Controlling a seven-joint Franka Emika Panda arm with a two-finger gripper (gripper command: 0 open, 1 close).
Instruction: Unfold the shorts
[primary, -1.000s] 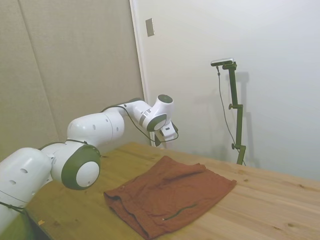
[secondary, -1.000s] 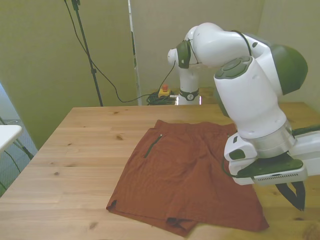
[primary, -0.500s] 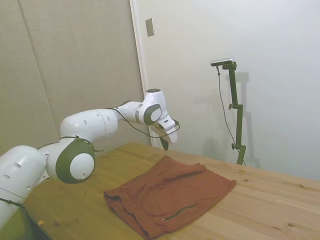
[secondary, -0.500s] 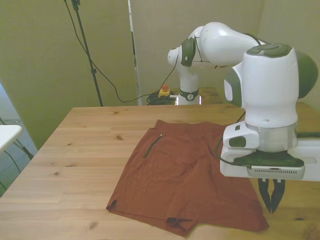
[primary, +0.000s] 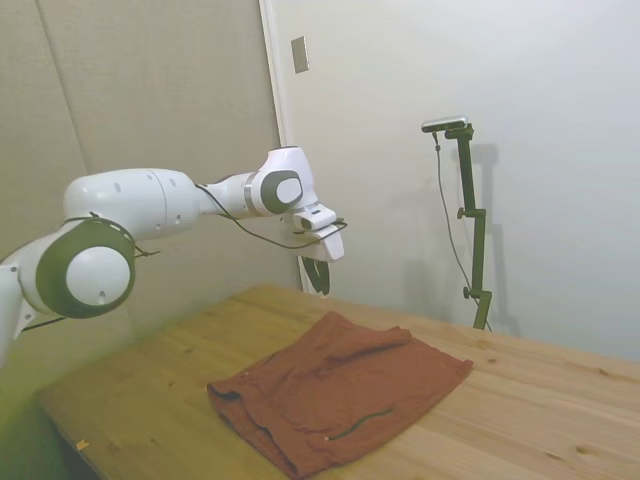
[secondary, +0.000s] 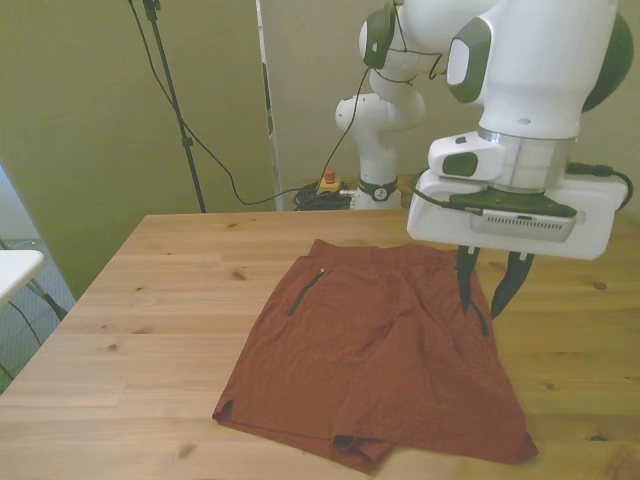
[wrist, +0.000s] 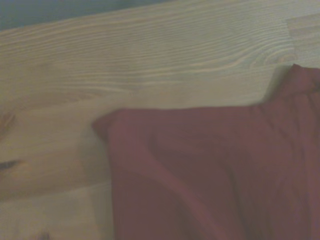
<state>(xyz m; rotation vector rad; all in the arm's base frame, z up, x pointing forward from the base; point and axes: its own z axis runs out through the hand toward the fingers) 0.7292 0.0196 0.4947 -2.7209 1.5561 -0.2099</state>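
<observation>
Wooden tabletop (secondary: 150, 300) with the shorts (secondary: 375, 350) lying flat on it, shown in three views. In the front view, the cloth's near corner toward the front view's left carries a small notch, a short dark slit, perhaps a zip, sits beside the far edge, and a doubled layer of cloth shows along the near hem. Toward the front view's right, the hand (secondary: 487, 305) hangs above the shorts with its two dark fingers (secondary: 464, 285) pointing down, spread apart and grasping nothing; it is raised clear of the cloth. In the side view, the white arm (primary: 140, 205) reaches in level above the tabletop's far end, the hand (primary: 320, 280) suspended over the far edge of the shorts (primary: 340, 390), which lie near the tabletop's middle with a raised fold along their far side. The wrist view, which is soft in focus, shows one corner of the shorts (wrist: 215, 175) against bare wood grain (wrist: 150, 55).
</observation>
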